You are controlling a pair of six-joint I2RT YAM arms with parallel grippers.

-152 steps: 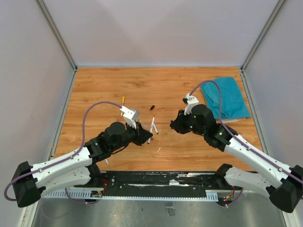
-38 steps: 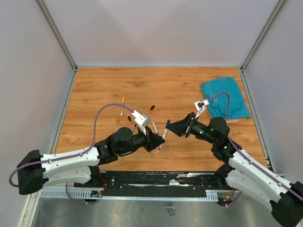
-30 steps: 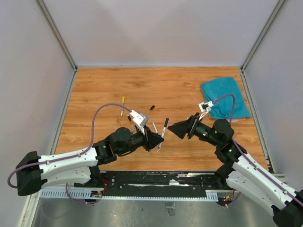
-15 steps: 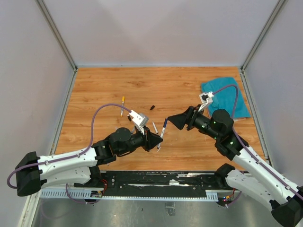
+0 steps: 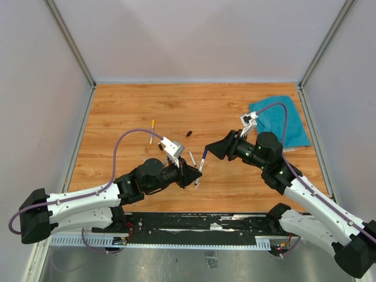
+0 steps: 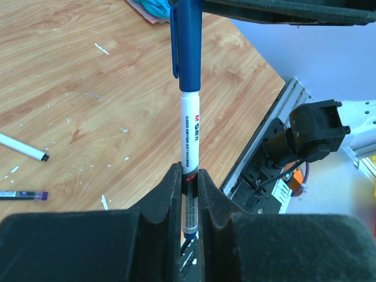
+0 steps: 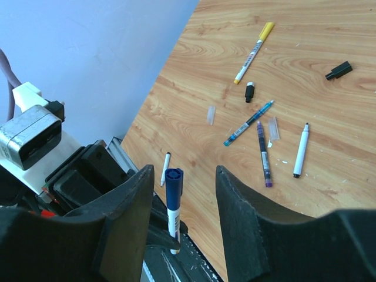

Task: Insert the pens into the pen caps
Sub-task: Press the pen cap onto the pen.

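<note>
My left gripper (image 6: 189,176) is shut on the lower barrel of a white pen (image 6: 189,132) and holds it upright above the table. A blue cap (image 6: 185,35) sits on the pen's top end. In the top view the pen (image 5: 201,163) stands between the two grippers. My right gripper (image 7: 185,171) is open, its fingers wide apart on either side of the blue cap (image 7: 174,187) without touching it. In the top view my left gripper (image 5: 191,174) is below the pen and my right gripper (image 5: 210,151) is at its top.
On the wood table lie a yellow-ended pen (image 7: 254,51), two black caps (image 7: 249,92) (image 7: 339,70), a teal-tipped pen (image 7: 248,123), a purple pen (image 7: 263,154), two white pens (image 7: 301,150) (image 7: 165,169) and clear scraps (image 7: 211,114). A teal cloth (image 5: 279,120) lies at the back right.
Since five seconds ago both grippers have met in the air, the left holding the capped pen. In the last second the right arm shifted up and back slightly.
</note>
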